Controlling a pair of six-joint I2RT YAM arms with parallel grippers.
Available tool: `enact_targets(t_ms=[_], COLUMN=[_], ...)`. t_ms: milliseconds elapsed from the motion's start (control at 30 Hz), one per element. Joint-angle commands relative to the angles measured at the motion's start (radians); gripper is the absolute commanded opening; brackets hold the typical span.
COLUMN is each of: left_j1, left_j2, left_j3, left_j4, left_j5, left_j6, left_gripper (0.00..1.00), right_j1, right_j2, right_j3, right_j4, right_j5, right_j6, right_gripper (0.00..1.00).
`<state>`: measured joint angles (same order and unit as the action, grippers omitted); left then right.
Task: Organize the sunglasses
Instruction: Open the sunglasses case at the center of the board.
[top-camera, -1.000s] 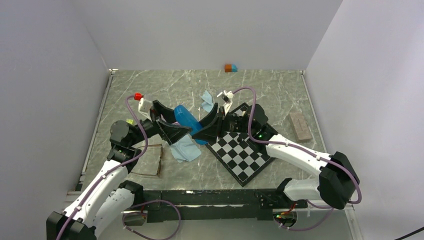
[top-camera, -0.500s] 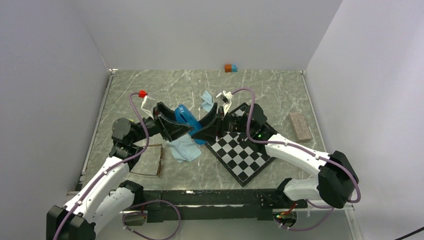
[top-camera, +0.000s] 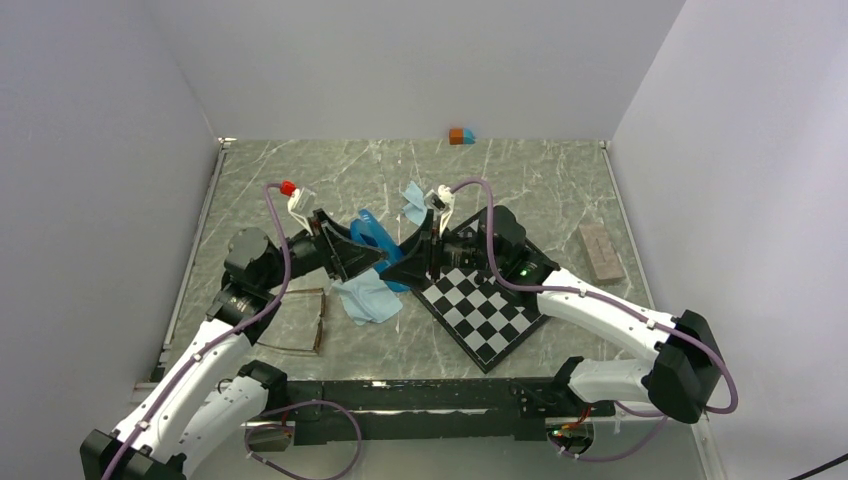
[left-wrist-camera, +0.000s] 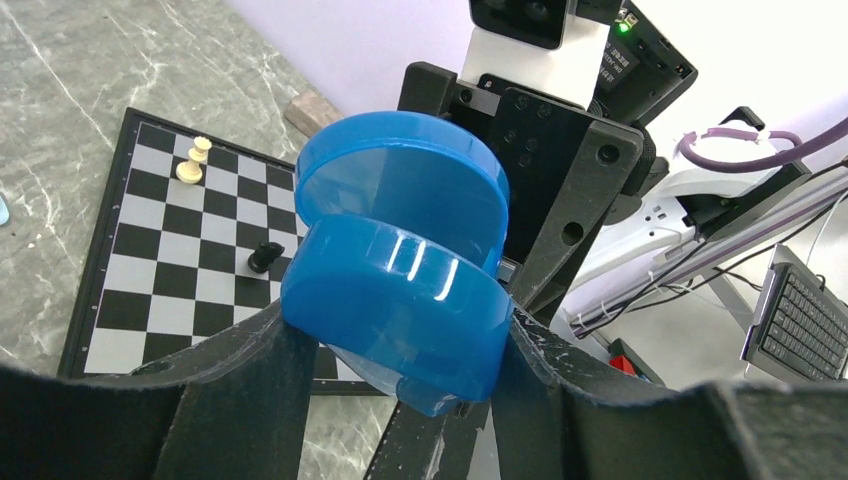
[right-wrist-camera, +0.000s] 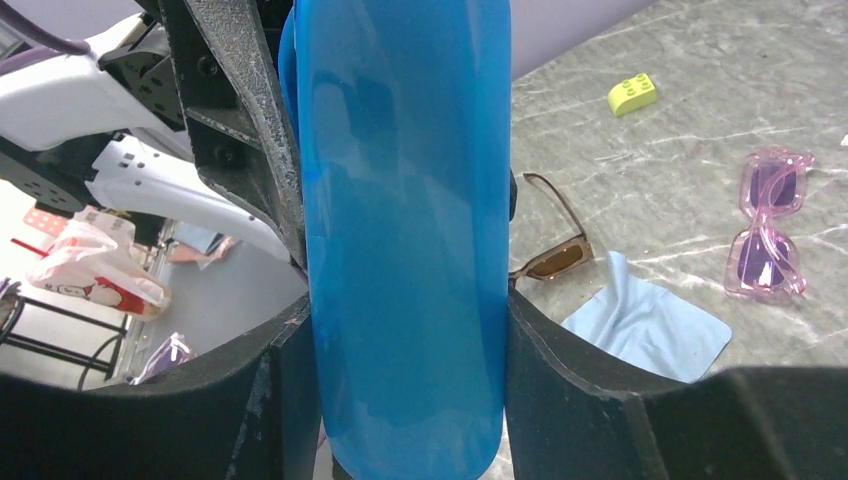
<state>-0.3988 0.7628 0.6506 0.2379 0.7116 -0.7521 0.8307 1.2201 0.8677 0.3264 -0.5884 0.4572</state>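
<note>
Left gripper (left-wrist-camera: 400, 335) and right gripper (right-wrist-camera: 405, 330) clamp the blue capsule-shaped plastic case (left-wrist-camera: 400, 190) above the checkered chessboard's (top-camera: 490, 322) left corner, thin brown-framed sunglasses (top-camera: 300, 322) and translucent purple sunglasses (right-wrist-camera: 768, 225) lying left of it; if we pull unevenly, the slick shell may slip.

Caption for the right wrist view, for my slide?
Right gripper clamps blue capsule-shaped case; translucent purple sunglasses lie beyond.
</note>
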Motion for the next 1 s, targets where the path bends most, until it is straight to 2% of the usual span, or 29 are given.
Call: enact_targets(t_ms=[0, 100, 200, 333, 400, 433, 467, 600, 767, 833, 967], left_j1=[0.02, 0.02, 0.02, 0.02, 0.02, 0.02, 0.02, 0.02, 0.02, 0.021, 0.028], left_j2=[-0.002, 0.008, 0.009, 0.006, 0.012, 0.017, 0.023, 0.044, 0.05, 0.043, 0.036], left_j3=[0.001, -0.005, 0.003, -0.006, -0.009, -0.009, -0.01, -0.013, -0.008, -0.008, -0.013], left_j4=[-0.062, -0.013, -0.045, -0.043, -0.019, -0.007, 0.005, 0.037, -0.001, -0.022, -0.052], left_j5=[-0.11, -0.036, -0.048, -0.08, -0.069, -0.06, -0.048, -0.03, -0.049, -0.059, -0.039], left_j6=[0.061, 0.091, 0.127, 0.121, 0.1, 0.089, 0.079, 0.052, 0.08, 0.109, 0.196], left_gripper=[0.0, 0.0, 0.0, 0.0, 0.0, 0.0, 0.0, 0.0, 0.0, 0.0, 0.0], right_j1=[-0.037, -0.038, -0.039, -0.039, -0.038, -0.039, -0.039, -0.039, -0.039, -0.039, -0.042], right_j2=[-0.03, -0.028, -0.037, -0.052, -0.047, -0.04, -0.031, 0.0, 0.003, -0.008, -0.028], right_j3=[0.028, 0.042, 0.055, 0.054, 0.054, 0.057, 0.064, 0.093, 0.102, 0.09, 0.076], right_j4=[0.023, 0.029, 0.021, 0.028, 0.047, 0.058, 0.061, 0.068, 0.067, 0.08, 0.093], right_j5=[0.087, -0.027, -0.14, -0.194, -0.213, -0.222, -0.229, -0.237, -0.265, -0.278, -0.354], right_j6=[-0.009, 0.011, 0.023, 0.055, 0.073, 0.081, 0.086, 0.102, 0.109, 0.113, 0.12], right_gripper=[0.0, 0.0, 0.03, 0.27, 0.43, 0.49, 0.51, 0.55, 0.56, 0.54, 0.38])
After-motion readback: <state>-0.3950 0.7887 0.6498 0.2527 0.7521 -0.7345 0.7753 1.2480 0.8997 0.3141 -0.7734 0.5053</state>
